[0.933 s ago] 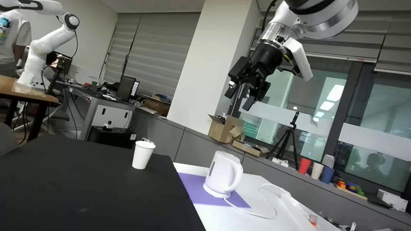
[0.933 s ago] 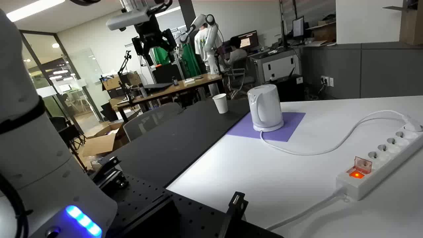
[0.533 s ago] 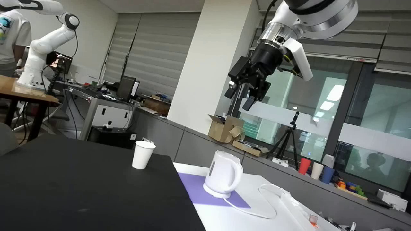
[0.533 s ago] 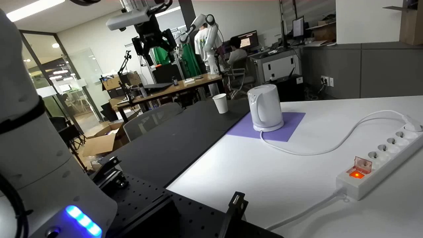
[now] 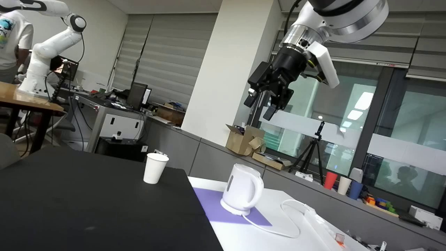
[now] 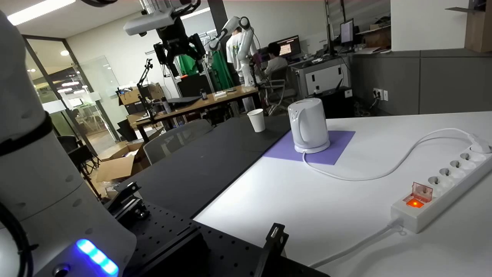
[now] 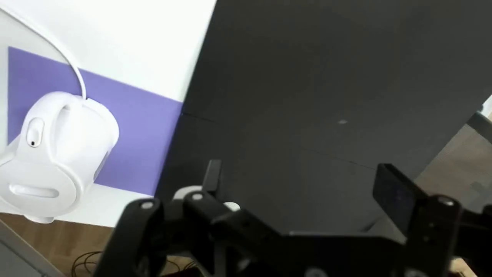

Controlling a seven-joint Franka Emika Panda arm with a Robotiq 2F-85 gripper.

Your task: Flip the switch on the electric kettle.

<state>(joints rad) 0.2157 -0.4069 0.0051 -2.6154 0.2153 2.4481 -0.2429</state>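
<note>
Claw (image 7: 301, 179) and kettle (image 6: 315, 125) both unmoved; the flip seems yet to begin.
The claw hangs well above the matte black tabletop (image 5: 87, 202), spread wide, gripping nothing. Smooth white plastic, rounded and jug-shaped, the kettle stands upright on a flat purple sheet (image 6: 340, 145); an oval inset (image 7: 34, 132) on its loop handle (image 5: 259, 191) may be the switch.

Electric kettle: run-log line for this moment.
electric kettle: upright on purple sheet | cord: plugged into lit power strip | tool: open, empty, touching nothing
</note>
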